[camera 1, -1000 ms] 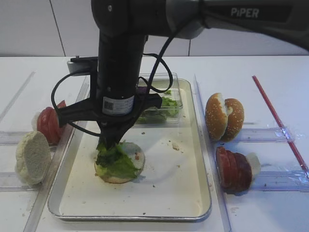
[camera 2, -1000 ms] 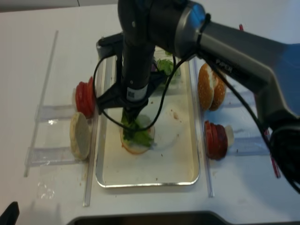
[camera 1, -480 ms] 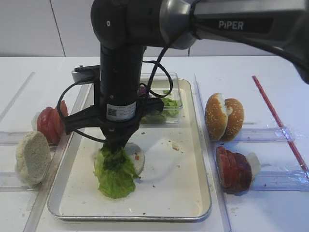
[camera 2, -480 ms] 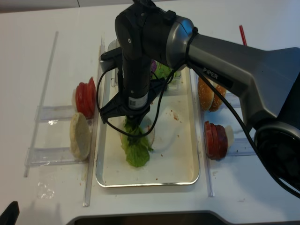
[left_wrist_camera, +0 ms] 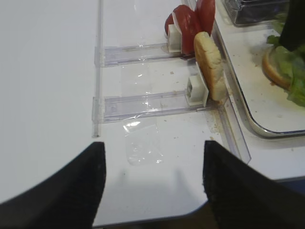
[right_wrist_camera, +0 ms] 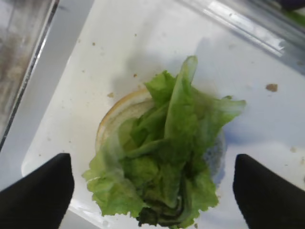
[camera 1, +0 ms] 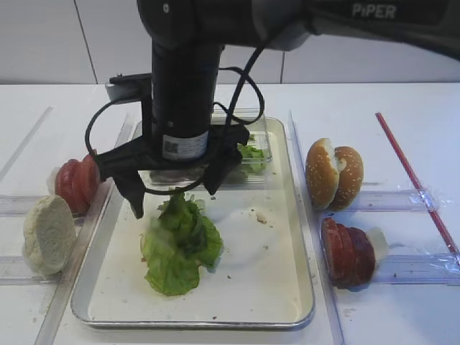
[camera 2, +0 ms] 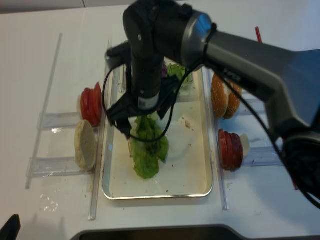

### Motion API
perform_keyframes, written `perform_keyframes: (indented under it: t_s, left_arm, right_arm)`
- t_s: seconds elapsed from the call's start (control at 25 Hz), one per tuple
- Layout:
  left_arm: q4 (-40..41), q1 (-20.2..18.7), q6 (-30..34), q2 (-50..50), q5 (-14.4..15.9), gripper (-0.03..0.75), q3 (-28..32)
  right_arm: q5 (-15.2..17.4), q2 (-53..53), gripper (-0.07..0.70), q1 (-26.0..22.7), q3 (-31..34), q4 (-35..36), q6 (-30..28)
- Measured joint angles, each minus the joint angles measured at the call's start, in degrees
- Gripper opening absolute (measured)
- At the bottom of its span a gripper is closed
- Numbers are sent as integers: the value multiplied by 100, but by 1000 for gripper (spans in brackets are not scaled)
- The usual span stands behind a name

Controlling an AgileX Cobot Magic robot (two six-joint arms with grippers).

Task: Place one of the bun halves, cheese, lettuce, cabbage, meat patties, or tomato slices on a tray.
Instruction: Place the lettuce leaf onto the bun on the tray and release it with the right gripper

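A bright green lettuce (camera 1: 178, 243) leaf lies loose on a bun half (right_wrist_camera: 110, 123) in the left half of the tray (camera 1: 253, 267). My right gripper (camera 1: 176, 200) hangs just above it, open, one black finger on each side and neither touching the leaf. From the right wrist the lettuce (right_wrist_camera: 171, 157) fills the space below my right gripper (right_wrist_camera: 152, 200) and hides most of the bun. My left gripper (left_wrist_camera: 151, 191) is open over bare white table left of the tray's rim (left_wrist_camera: 248, 114), nothing between its fingers.
A clear box (camera 1: 248, 154) with green leaves stands at the tray's back. Left of the tray are tomato slices (camera 1: 74, 184) and a pale bun half (camera 1: 47, 234) in clear racks. On the right are a sesame bun (camera 1: 334, 174), more tomato slices (camera 1: 348, 253) and a red straw (camera 1: 411, 176).
My right gripper went from shut on the lettuce to open and rose slightly. The leaf was let go and now rests on the bun half.
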Motion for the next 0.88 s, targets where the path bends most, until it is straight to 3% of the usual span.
perform_keyframes:
  t_s: [0.56,0.88]
  left_arm:
    - [0,0,0,0,0,411,0]
    - [0,0,0,0,0,411,0]
  right_arm:
    - [22,-889,691,-46,12,-544,181]
    - [33,-1405,691,-785,466,-570,180]
